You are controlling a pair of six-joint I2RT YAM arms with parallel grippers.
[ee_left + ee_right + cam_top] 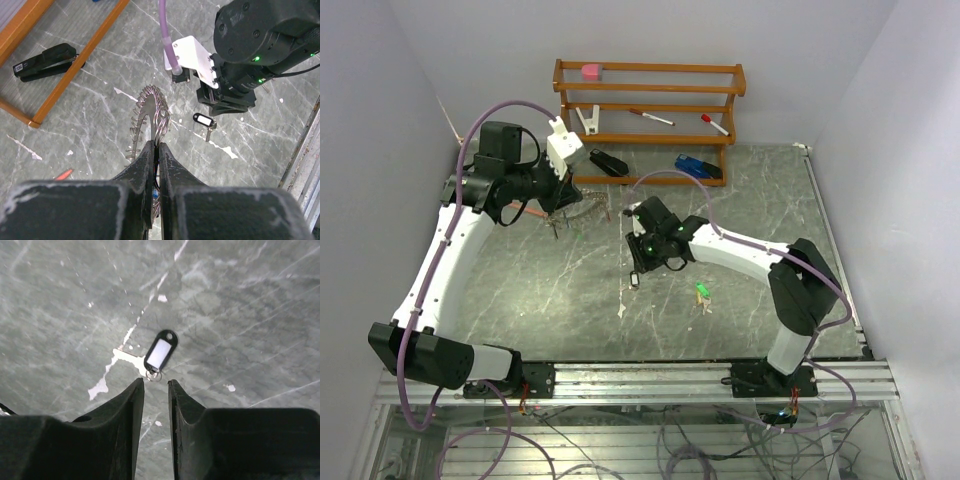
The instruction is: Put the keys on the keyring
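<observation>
Left arm (pixel 445 255) extended, jaws clamped on keyring (pixel 159 102), right arm (pixel 740 250) low, jaws apart over black-tagged key (pixel 161 351)

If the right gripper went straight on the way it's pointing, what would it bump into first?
Probably the black-tagged key lying on the table just ahead of the right gripper and its parted fingertips, though depth is hard to judge.

The left arm (pixel 445 265) and right arm (pixel 740 250) share a look — white links between black joint housings, a purple cable (pixel 510 103) running along each. Green lights (pixel 256 59) glow on the right wrist. The right gripper (pixel 156 383) has black wedge fingers (pixel 117 440).
</observation>
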